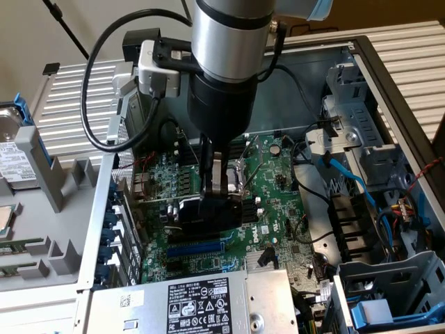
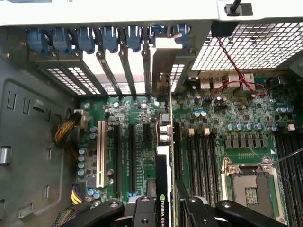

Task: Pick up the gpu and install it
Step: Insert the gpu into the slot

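Gripper (image 1: pixel 224 186) status: you see its fingers closed on the gpu (image 1: pixel 208 207), a flat card with a black plastic shroud, held on edge just above the green motherboard (image 1: pixel 274 182) inside the open metal case (image 1: pixel 389 90). In the wrist view the gpu (image 2: pixel 163 189) runs edge-on between the black fingers (image 2: pixel 142 210); white lettering on its shroud reads "NVIDIA QUA", the rest cut off. Its silver bracket end points toward the blue slot clips (image 2: pixel 109 38) at the case's rear wall. You can see long black expansion slots (image 2: pixel 135 156) and 1 white slot (image 2: pixel 100 153) beside the card. A grey power supply (image 1: pixel 201 303) carries a black label, its text illegible.
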{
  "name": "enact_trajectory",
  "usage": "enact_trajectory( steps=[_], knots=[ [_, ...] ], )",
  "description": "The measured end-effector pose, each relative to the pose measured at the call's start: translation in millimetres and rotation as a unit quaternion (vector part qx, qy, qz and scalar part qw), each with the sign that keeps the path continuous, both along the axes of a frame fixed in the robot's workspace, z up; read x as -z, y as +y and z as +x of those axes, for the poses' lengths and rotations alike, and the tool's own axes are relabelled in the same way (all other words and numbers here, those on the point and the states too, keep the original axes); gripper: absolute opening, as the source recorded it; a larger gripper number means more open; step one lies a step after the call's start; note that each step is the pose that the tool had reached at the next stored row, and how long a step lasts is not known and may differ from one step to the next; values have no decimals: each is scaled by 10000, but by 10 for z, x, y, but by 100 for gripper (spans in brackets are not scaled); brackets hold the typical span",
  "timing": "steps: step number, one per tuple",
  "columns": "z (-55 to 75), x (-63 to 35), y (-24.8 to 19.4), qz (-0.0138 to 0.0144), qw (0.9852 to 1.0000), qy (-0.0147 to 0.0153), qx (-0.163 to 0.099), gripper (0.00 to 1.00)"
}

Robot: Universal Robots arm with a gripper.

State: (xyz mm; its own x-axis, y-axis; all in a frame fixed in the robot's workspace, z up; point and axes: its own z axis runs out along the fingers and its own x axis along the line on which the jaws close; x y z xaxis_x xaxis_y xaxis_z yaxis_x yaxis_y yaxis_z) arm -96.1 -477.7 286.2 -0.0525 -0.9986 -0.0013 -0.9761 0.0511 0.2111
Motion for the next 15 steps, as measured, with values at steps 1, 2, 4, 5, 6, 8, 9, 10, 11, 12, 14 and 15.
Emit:
enact_trajectory(
  steps=[1, 2, 4, 5, 6, 8, 9, 10, 11, 12, 14, 15],
  knots=[
    [-3, 3, 4, 2, 10000, -1, 2, 26],
    [-12, 6, 4, 2, 10000, -1, 5, 26],
    [-23, 6, 4, 1, 10000, 0, 7, 26],
    [-24, 7, 3, 0, 10000, 0, 8, 26],
    [-25, 10, 0, 1, 10000, -1, 8, 26],
    [-27, 16, -8, 1, 10000, -1, 11, 26],
    [-27, 20, -9, 2, 10000, -1, 11, 26],
    [-28, 23, -10, 1, 10000, -1, 12, 26],
    [-28, 28, -11, 2, 10000, -1, 12, 26],
    [-31, 32, -11, 2, 10000, -1, 13, 26],
    [-43, 38, -11, 0, 10000, 0, 15, 26],
    [-48, 39, -11, 0, 10000, 0, 14, 26]
  ],
)
